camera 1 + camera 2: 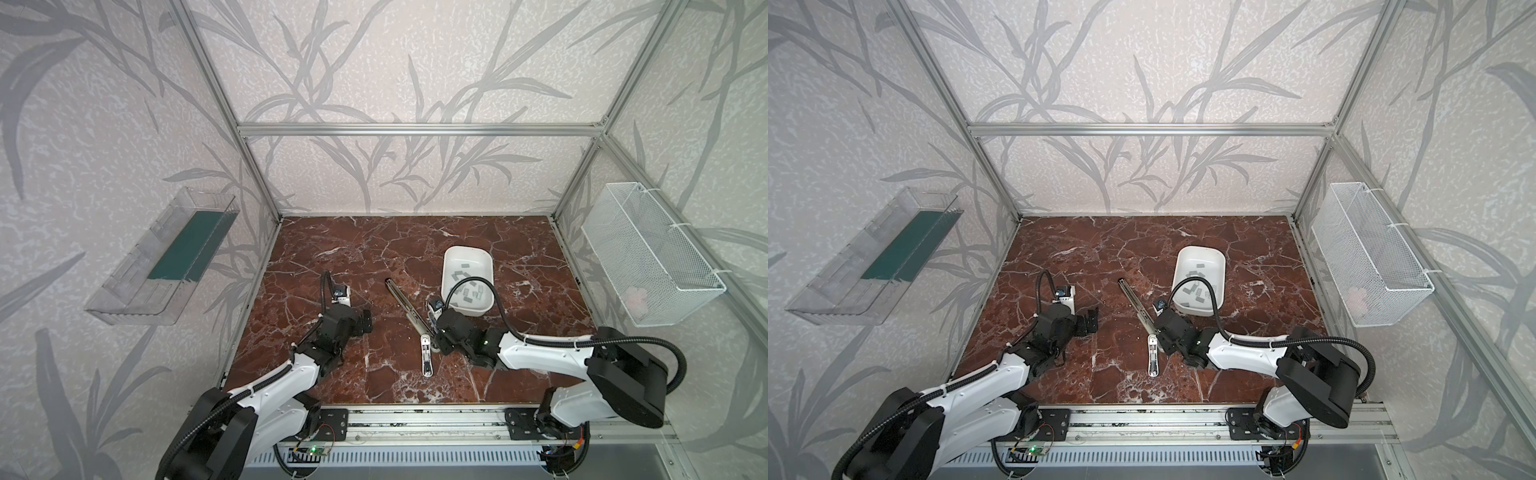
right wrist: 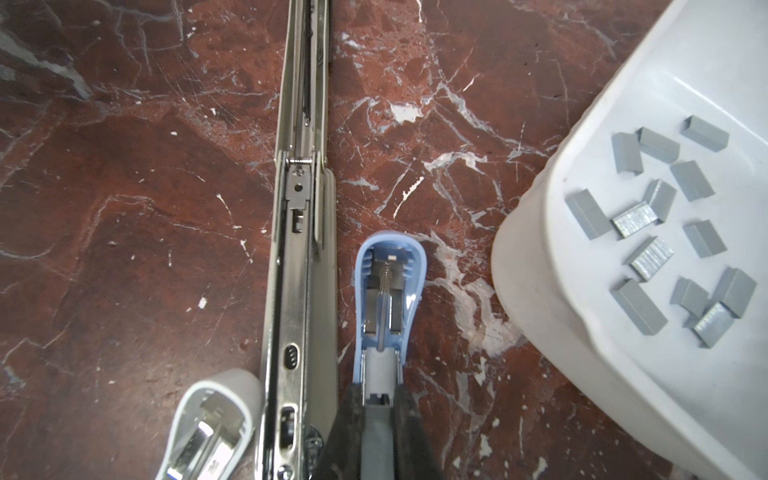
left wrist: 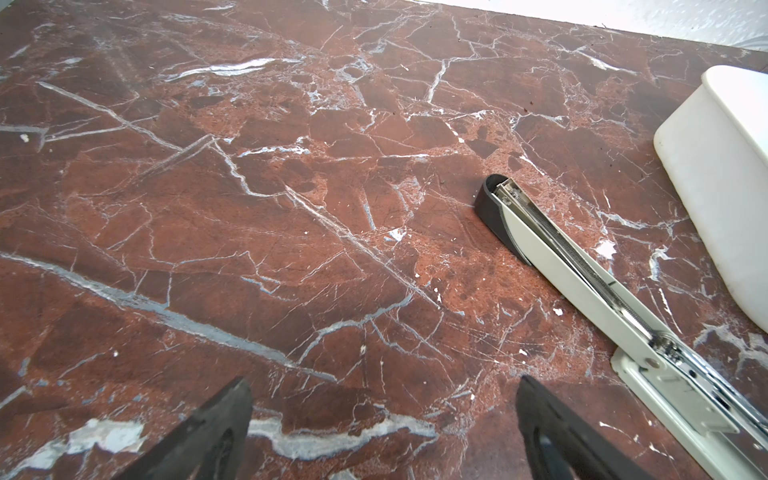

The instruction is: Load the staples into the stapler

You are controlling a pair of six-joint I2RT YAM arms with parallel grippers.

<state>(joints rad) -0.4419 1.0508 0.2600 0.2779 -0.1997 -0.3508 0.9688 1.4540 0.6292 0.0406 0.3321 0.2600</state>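
Note:
My right gripper [image 2: 378, 390] is shut on the grey body of a small blue stapler [image 2: 388, 286]. The stapler's blue lid is flipped open and points away from the fingers, just above the marble. In both top views this gripper [image 1: 435, 347] [image 1: 1160, 338] hangs over the near end of a long stapler, and the blue stapler is hidden beneath it. Several grey staples [image 2: 648, 232] [image 1: 469, 291] lie loose in a white tray [image 2: 540, 291] [image 1: 446, 257] just to the right. My left gripper [image 3: 384, 382] [image 1: 365, 322] is open and empty, low over bare marble at the left.
A long-reach stapler [image 2: 297, 270] [image 3: 582, 266] [image 1: 405, 303] lies opened flat, running diagonally across the middle. A white-grey open stapler [image 2: 208, 428] [image 1: 426, 359] lies by its near end. A wire basket [image 1: 652, 257] hangs on the right wall and a clear bin [image 1: 166, 257] on the left.

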